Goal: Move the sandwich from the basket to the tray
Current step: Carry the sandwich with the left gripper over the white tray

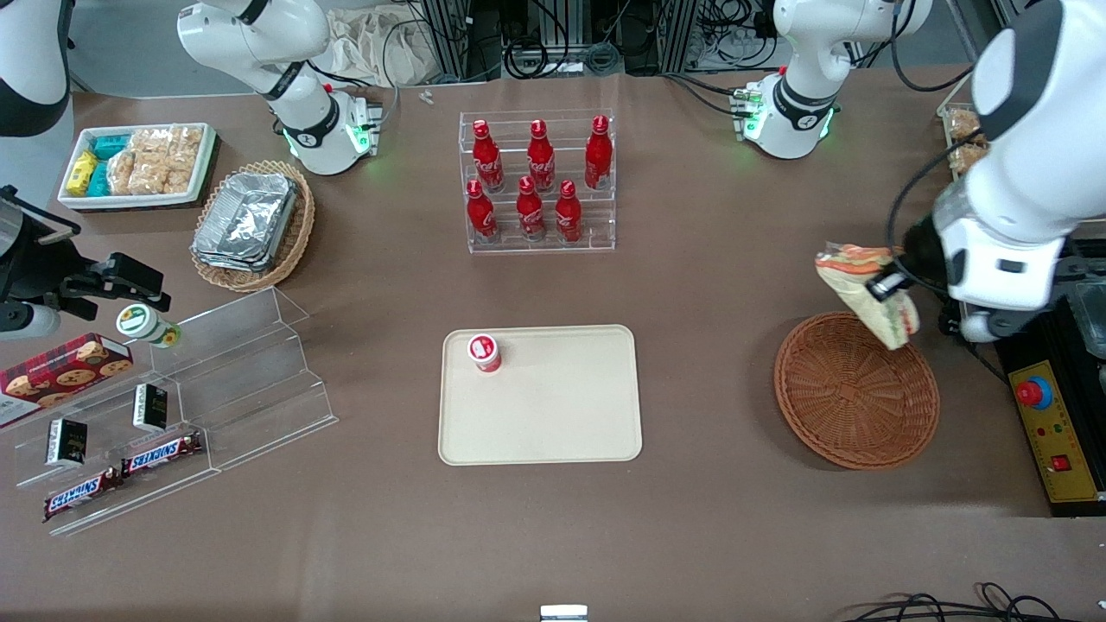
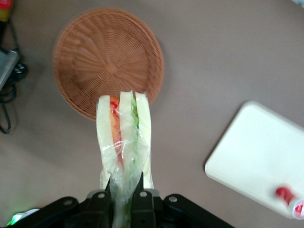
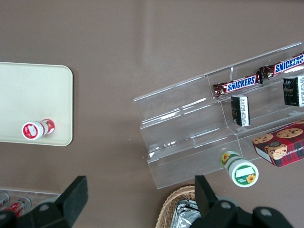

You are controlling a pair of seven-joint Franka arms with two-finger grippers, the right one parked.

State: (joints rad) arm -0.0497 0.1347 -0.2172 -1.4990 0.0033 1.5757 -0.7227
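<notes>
So we've got the claw [image 1: 890,289] up in the air over the basket's [image 1: 855,390] rim, at about the basket's 1 o'clock in the front view, fingers [image 2: 142,202] pinched on the sandwich [image 1: 868,292]. The sandwich hangs clear of the basket, wrapped in clear film, and from the wrist cam we can see the orange and green filling between the pale bread slices [image 2: 124,142], with the wrap bunched up where the fingers grip it. The basket [image 2: 108,61] under it holds nothing else that we can see.

The tray [image 1: 553,423] sits mid-worktop, well apart from the basket, toward the parked arm's end from it. A small red-and-white cup [image 1: 485,352] stands on the tray near its 11 o'clock corner; the rest of the tray is bare.

Also on the worktop: a clear rack of red bottles [image 1: 540,177] at the tray's 12 o'clock, farther from the camera, and a tan basket of foil trays [image 1: 246,223] near a clear stepped stand with Snickers bars [image 1: 160,453] down the parked arm's end.
</notes>
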